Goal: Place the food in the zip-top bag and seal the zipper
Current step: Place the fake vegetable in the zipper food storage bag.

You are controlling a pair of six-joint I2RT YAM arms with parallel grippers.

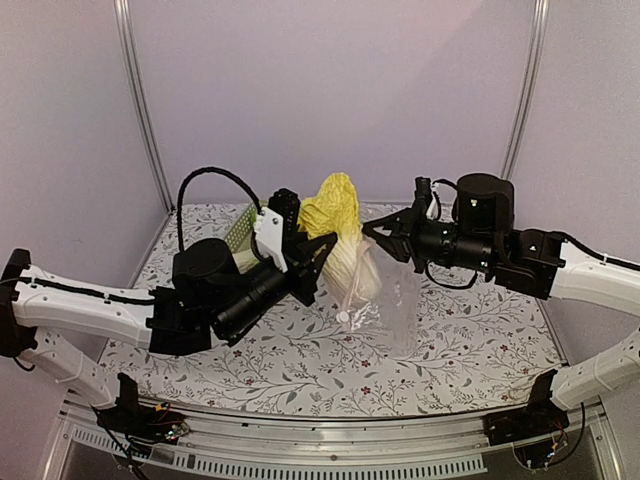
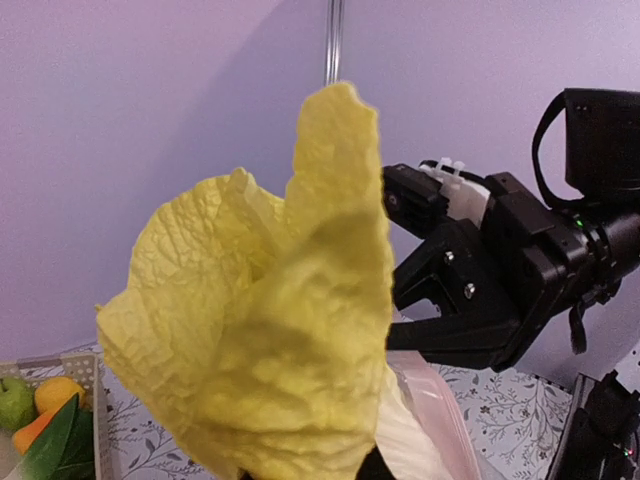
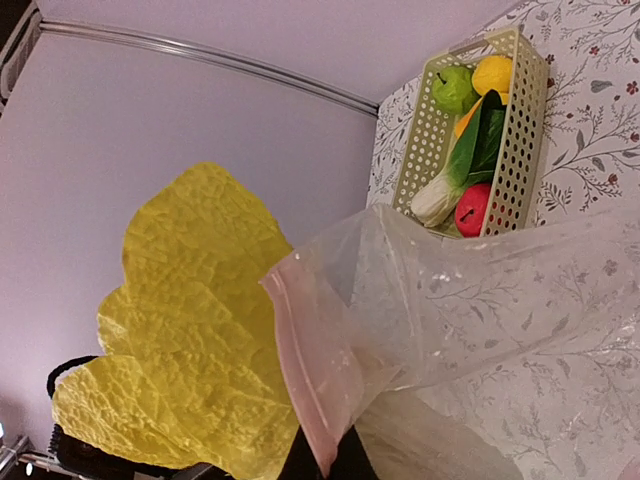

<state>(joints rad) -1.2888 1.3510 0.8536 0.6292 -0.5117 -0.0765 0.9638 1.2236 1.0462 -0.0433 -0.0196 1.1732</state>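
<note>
Top external view has the left hand (image 1: 318, 258) clamped on the yellow leaves of the cabbage (image 1: 335, 212) above the floral bench (image 1: 300, 370). The right hand (image 1: 383, 235) is pinched shut on the mouth of the clear, crinkled zip-top bag (image 1: 390, 300). Whether the stalk sits inside the bag is hard to make out. Leaves fill the left wrist view, hiding that hand's fingers. Right wrist view shows the pink zipper (image 3: 300, 350) and the lattice basket (image 3: 525, 120) holding green apple (image 3: 452, 88), yellow fruit (image 3: 492, 72), red fruit (image 3: 472, 208) and dark green vegetable (image 3: 478, 140).
</note>
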